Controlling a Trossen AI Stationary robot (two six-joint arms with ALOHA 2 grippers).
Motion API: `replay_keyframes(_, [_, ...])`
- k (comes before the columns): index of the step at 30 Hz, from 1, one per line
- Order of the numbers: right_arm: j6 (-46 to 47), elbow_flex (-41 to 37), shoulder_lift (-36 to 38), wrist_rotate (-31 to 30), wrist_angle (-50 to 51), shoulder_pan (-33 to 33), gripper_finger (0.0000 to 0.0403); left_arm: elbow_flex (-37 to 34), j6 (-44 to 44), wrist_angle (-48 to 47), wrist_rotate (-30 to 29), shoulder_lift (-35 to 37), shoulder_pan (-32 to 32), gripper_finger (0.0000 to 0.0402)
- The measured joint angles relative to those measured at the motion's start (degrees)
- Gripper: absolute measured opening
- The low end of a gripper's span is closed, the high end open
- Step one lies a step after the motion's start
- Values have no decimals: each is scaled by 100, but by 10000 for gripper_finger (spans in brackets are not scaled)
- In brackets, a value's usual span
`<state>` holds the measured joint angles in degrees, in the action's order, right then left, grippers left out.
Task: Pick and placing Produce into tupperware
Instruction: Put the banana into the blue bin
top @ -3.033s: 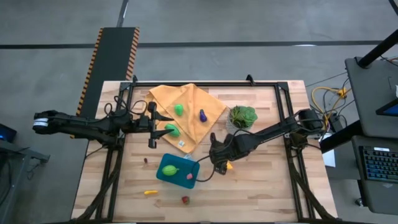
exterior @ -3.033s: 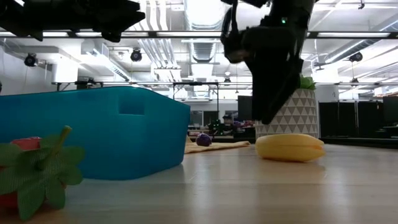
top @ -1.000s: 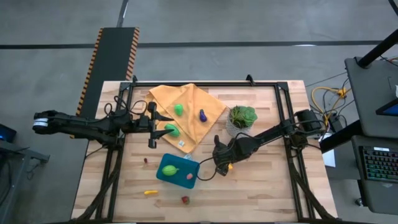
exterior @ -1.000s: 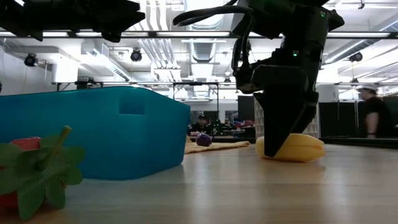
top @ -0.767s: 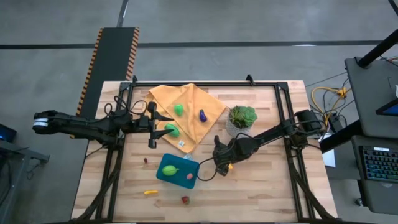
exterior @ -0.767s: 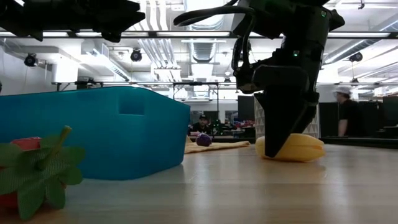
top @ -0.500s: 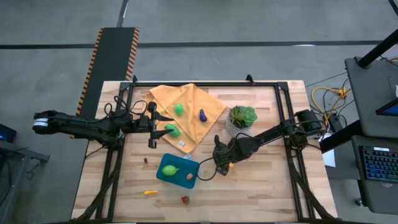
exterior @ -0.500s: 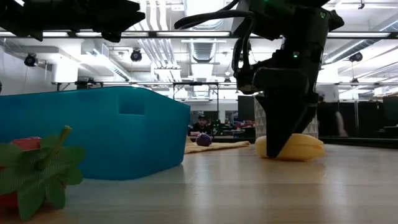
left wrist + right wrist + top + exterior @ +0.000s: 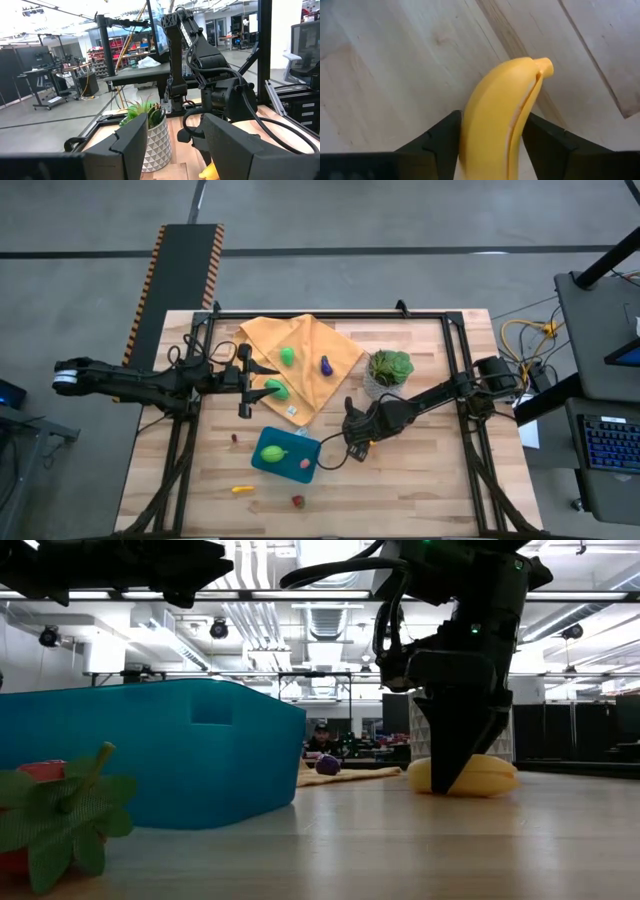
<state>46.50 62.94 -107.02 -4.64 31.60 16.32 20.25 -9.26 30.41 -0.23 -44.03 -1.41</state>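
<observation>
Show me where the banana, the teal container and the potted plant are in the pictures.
banana (image 9: 495, 120): right wrist view, middle of its yellow body, between the fingers.
teal container (image 9: 180, 755): low view, its side wall.
potted plant (image 9: 390, 366): high view, its green leaves.

A teal tupperware (image 9: 287, 453) sits at the table's six o'clock side, holding a green piece (image 9: 272, 453) and a pink one (image 9: 305, 464). At its three o'clock lies a yellow banana (image 9: 497, 120) — flat on the wood. Two green pieces (image 9: 287, 356) and a purple eggplant (image 9: 326, 365) lie toward twelve o'clock.
</observation>
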Motion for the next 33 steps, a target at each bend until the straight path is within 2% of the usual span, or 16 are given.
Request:
replay_keyframes(12, [-2,31,26,-66,-39,7,141,0,0,2,-2,0,0,178])
replay_keyframes(33, [-150,42,47,-103,-59,11,143,0,0,7,0,0,0,178])
